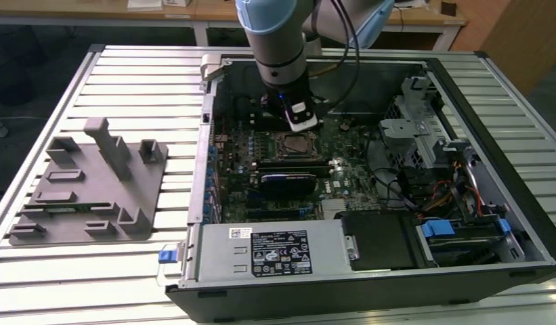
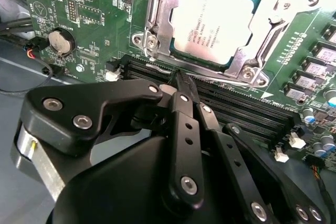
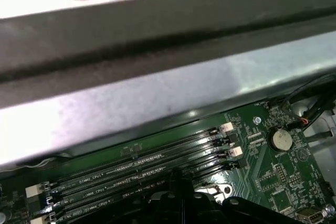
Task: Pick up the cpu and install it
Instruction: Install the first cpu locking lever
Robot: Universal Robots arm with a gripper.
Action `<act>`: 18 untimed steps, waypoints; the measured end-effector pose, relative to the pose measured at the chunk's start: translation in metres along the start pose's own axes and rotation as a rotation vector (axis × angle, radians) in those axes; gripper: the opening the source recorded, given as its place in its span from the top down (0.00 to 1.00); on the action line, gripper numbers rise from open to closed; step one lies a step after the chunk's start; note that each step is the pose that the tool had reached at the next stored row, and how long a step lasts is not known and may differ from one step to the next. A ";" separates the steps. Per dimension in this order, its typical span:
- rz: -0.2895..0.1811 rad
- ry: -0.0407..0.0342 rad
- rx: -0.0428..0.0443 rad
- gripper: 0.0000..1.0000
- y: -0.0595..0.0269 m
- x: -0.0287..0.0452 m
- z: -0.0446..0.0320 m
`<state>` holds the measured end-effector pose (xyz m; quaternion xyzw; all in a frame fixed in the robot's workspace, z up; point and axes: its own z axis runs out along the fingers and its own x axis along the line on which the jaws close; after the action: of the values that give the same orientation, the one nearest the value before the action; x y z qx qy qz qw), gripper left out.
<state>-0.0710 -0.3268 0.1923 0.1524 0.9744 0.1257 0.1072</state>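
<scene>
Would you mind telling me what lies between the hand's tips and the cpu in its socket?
In the second wrist view, the hand is shut; between it and the cpu lie the socket's metal frame and the nearest black memory slot.

I see an open computer case (image 1: 494,135) on the slatted table (image 1: 124,81), toward its right edge | grey plastic fixture (image 1: 88,189) near the table's left edge | green motherboard (image 1: 232,176) on the case floor | coin battery (image 2: 59,41) on it | memory slots (image 3: 142,169) beside.
</scene>
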 end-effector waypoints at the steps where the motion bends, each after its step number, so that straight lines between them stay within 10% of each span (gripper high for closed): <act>1: 0.000 -0.0001 0.0002 0.89 0.0000 0.0000 0.0002; 18: -0.001 -0.0019 0.0051 0.89 -0.0019 -0.0025 0.0035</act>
<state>-0.0684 -0.3287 0.1889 0.1521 0.9747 0.1230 0.1078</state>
